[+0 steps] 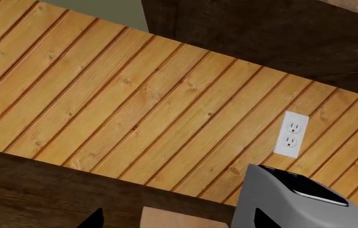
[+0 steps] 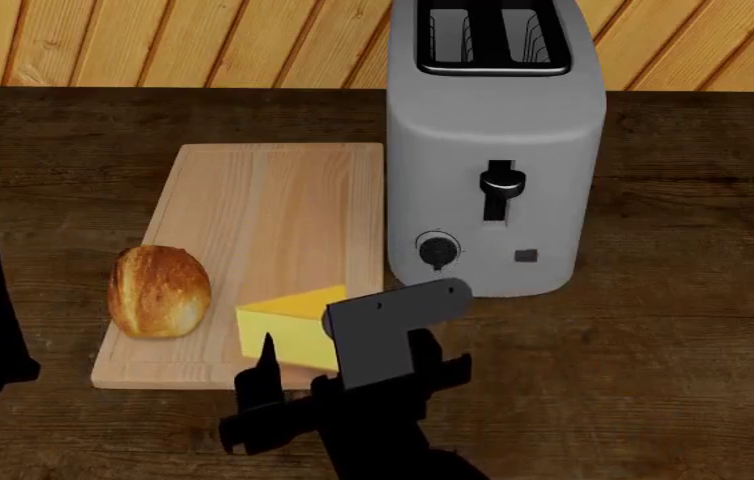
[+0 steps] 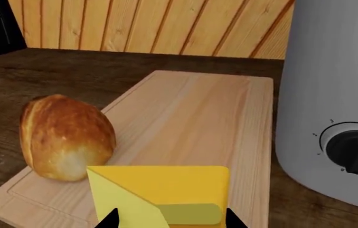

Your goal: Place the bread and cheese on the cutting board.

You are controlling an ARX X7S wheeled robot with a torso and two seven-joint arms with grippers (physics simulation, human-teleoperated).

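The pale cutting board (image 2: 270,190) lies on the dark countertop left of the toaster. The bread (image 2: 160,290) lies on the board's front left part, at its left edge; it also shows in the right wrist view (image 3: 65,135). The yellow cheese (image 2: 290,318) sits low over the board's front right part. My right gripper (image 2: 300,352) has a finger on each side of the wedge (image 3: 160,192) and is closed to its width (image 3: 171,221). My left gripper (image 1: 177,221) is open and empty, with a part of the board (image 1: 179,219) in view beyond its tips. In the head view only a dark part of the left arm shows.
A grey toaster (image 2: 495,150) stands right against the board's right edge, close to my right gripper; it also shows in the left wrist view (image 1: 293,204). A wood-panelled wall (image 2: 150,40) with a socket (image 1: 292,134) backs the countertop (image 2: 671,360).
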